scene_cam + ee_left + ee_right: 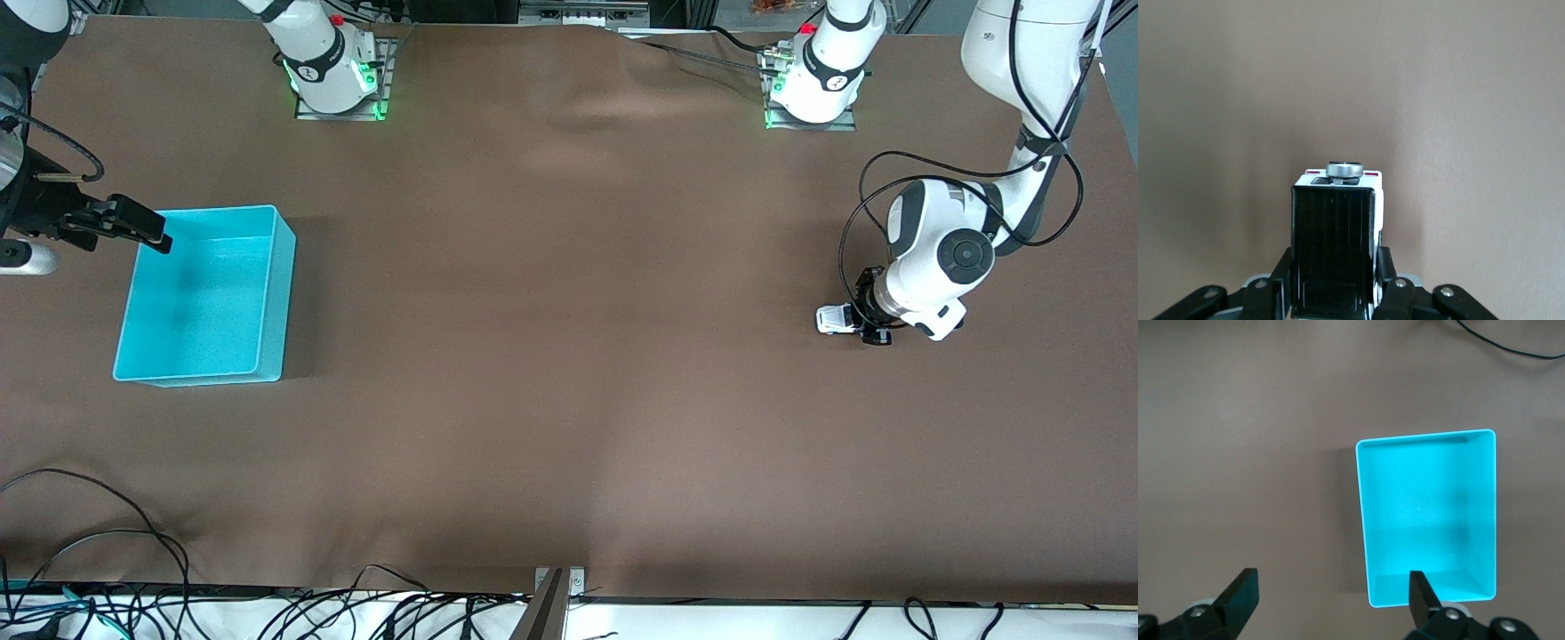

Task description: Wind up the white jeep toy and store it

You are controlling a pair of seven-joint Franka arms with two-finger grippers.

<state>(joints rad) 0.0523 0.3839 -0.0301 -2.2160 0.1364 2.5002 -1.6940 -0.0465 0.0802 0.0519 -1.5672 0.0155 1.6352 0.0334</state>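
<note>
Left end effector grips the toy car down at the counter.
The left end effector point(867, 324) is closed on the toy car point(836, 319), which sits on the brown counter point(569, 356) toward the left arm's end. The right end effector point(133, 227), fingers spread wide and empty, hangs above the turquoise bin point(209, 298).

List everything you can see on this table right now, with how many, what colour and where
white jeep toy: one, white with black roof, on the table toward the left arm's end, held between the left claw's fingers.
bin: one, turquoise, nothing inside, toward the right arm's end.
table: one, brown cloth cover.
cables: several, black, along the edge nearest the front camera.
left claw: shut on the jeep, down at the table.
right claw: open, over the bin's rim, waiting.
</note>
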